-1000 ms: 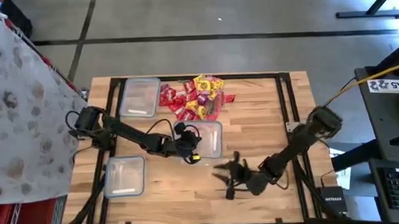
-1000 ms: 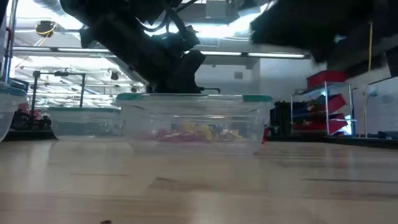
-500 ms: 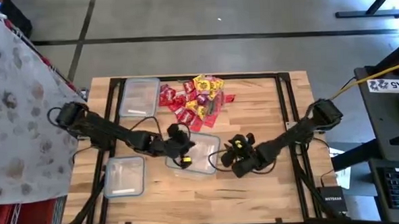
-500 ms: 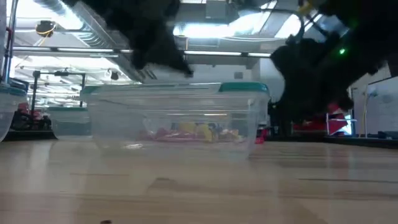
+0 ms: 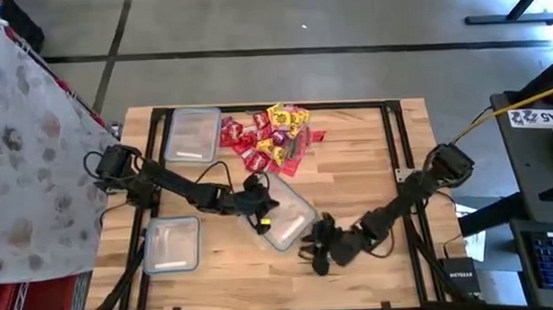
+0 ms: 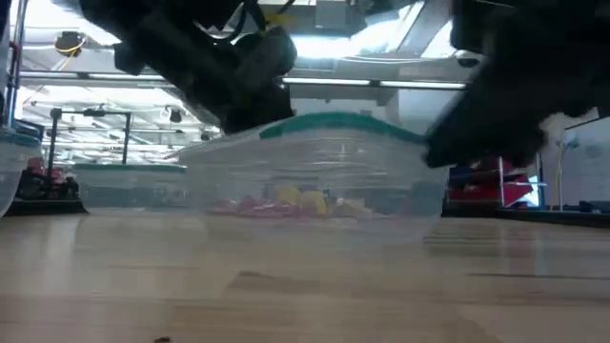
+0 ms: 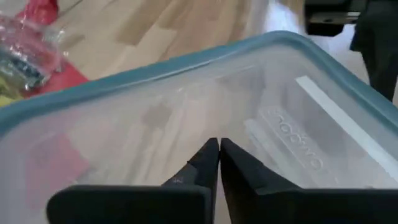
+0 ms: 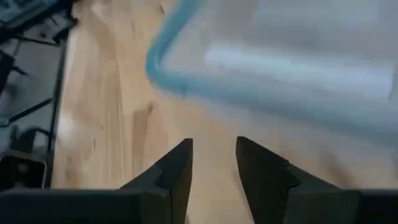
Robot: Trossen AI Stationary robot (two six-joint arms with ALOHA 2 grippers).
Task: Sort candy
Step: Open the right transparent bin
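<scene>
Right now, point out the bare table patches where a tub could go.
Bare wood lies between the candy pile and the right arm. The middle is crowded: the left end effector, middle tub and right end effector bunch there.

My arms, fingers (image 7: 208,163): black; candy (image 5: 271,136): red, pink, yellow heap; tub (image 5: 284,214) under my left gripper: clear, teal-rimmed lid; table (image 5: 370,160): pale wood grain, black frame; cloth (image 5: 23,138): white, grey-brown blotches
</scene>
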